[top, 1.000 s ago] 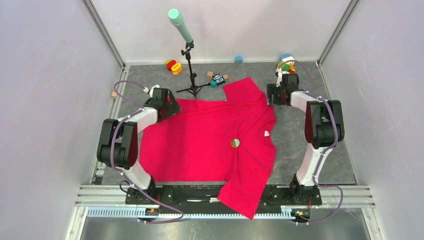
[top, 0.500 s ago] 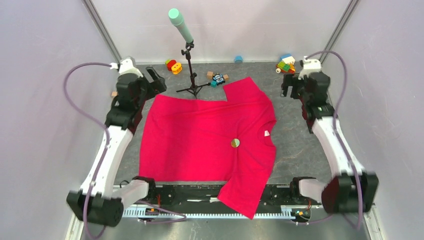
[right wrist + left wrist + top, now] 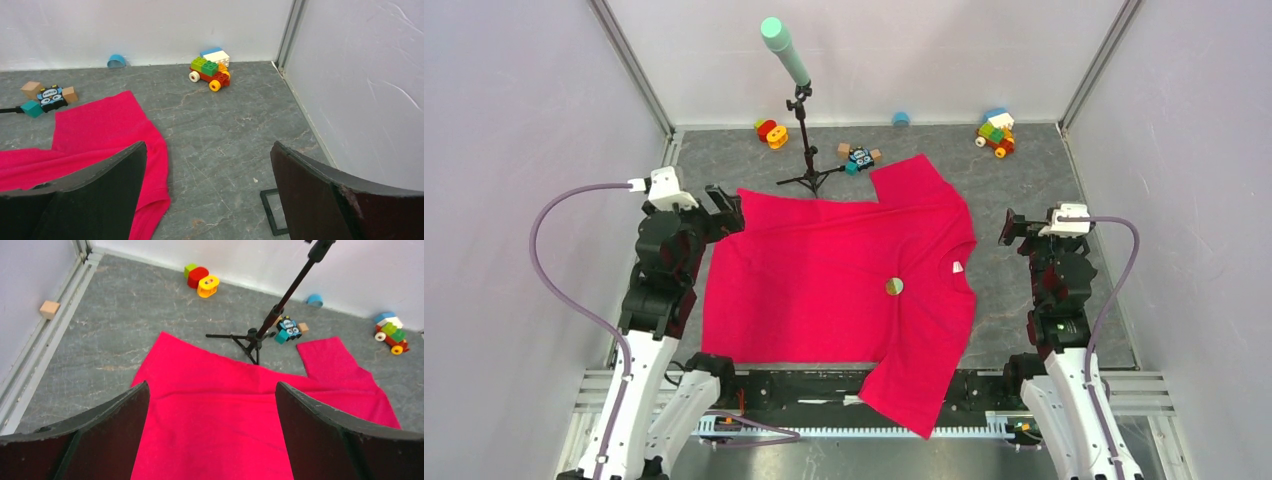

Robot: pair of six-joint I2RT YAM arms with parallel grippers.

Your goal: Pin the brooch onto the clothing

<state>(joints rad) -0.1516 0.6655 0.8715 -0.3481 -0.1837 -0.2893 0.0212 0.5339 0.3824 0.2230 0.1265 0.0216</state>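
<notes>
The white-and-black left arm stands up from its base with the wrist held high. Its black two-finger left hand points forward and slightly inward, fingers spread wide and gripping nothing. The matching right arm stands likewise. Its black right hand faces forward, fingers wide apart and empty.

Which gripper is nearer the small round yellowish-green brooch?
Right. The right gripper is beyond the red fabric T-shirt's collar edge, near the round brooch; the left gripper is at the hem corner.
</notes>
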